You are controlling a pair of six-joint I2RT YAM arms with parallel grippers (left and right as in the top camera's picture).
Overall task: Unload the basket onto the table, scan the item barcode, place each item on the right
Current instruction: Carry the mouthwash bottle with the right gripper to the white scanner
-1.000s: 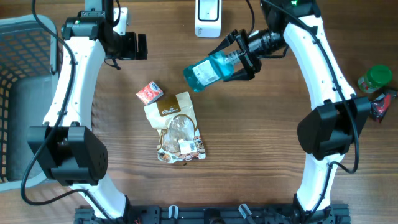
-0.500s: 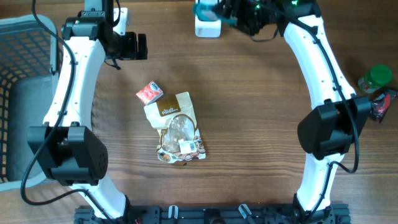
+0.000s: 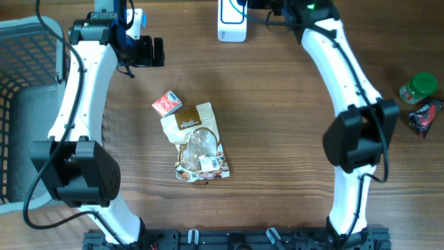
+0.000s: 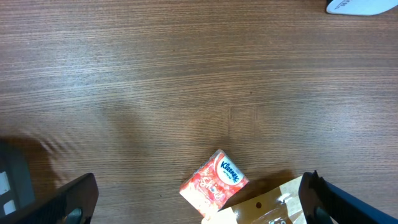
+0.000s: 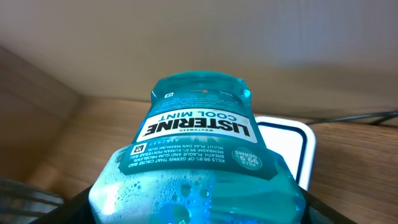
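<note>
In the right wrist view a blue Listerine Cool Mint mouthwash bottle (image 5: 199, 155) fills the frame. My right gripper (image 5: 199, 211) is shut on its upper body, label side facing the camera. Just behind the bottle lies the white scanner (image 5: 283, 143), which sits at the table's far edge (image 3: 232, 21) in the overhead view. There my right gripper (image 3: 267, 5) hangs beside the scanner at the frame's top, and the bottle is mostly cut off. My left gripper (image 3: 156, 52) is open and holds nothing, hovering above a red Kleenex pack (image 4: 214, 182).
A tan snack bag (image 3: 198, 142) lies mid-table next to the Kleenex pack (image 3: 166, 103). A grey basket (image 3: 21, 69) stands at the left edge. At the right edge are a green-lidded jar (image 3: 418, 87) and a dark red packet (image 3: 424, 117).
My right arm carried the mouthwash bottle from above mid-table to the far edge over the scanner. The left arm stayed still.
</note>
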